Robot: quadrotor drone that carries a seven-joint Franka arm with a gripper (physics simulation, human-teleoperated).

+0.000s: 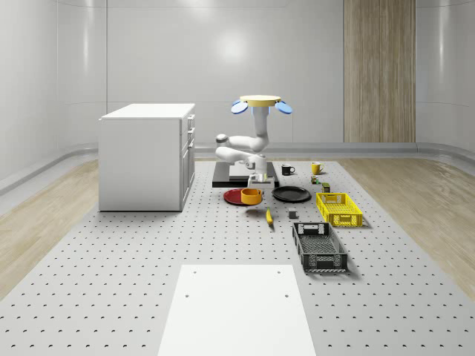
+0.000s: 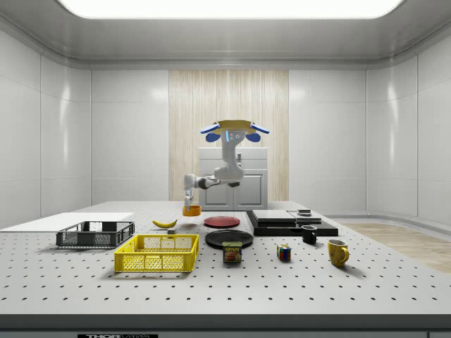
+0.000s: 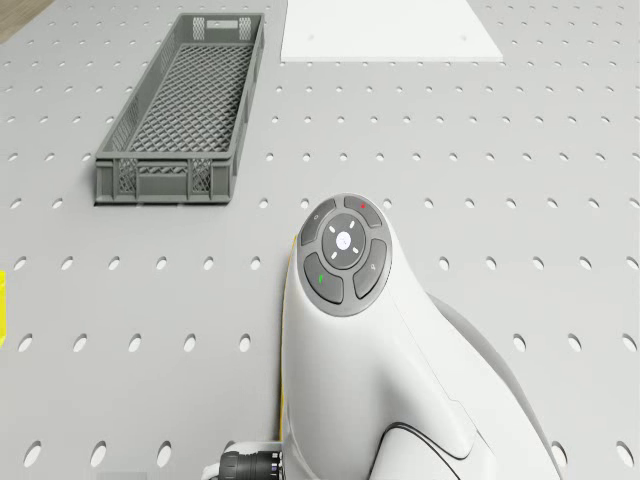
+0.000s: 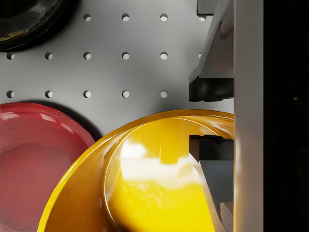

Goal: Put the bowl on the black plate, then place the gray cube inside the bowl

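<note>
The gripper (image 4: 211,118) has its 2 fingers pinched across the bowl's (image 1: 251,196) rim, 1 pad outside, 1 inside. The bowl hangs lifted off the table (image 1: 148,282) in the side view, left of the red plate (image 1: 235,196). The drone (image 1: 260,103) hovers above the arm reaching down. So this looks like step 1, mid-carry. The next move calls for swinging the bowl toward the whole-scene view's right until it centres over the black plate, then lowering it level before letting go. The rim grip is off-centre, so tilt is the risk, I'd say.

The gray cube (image 1: 292,214) sits just in front of the black plate, near the yellow crate (image 1: 339,208), waiting.

The count: 1 bowl, 2 plates, 2 crates with the dark crate (image 1: 319,247), 2 mugs (image 1: 287,170), 1 banana (image 1: 269,216), 1 can (image 2: 232,252), 1 puzzle cube (image 2: 283,253).
</note>
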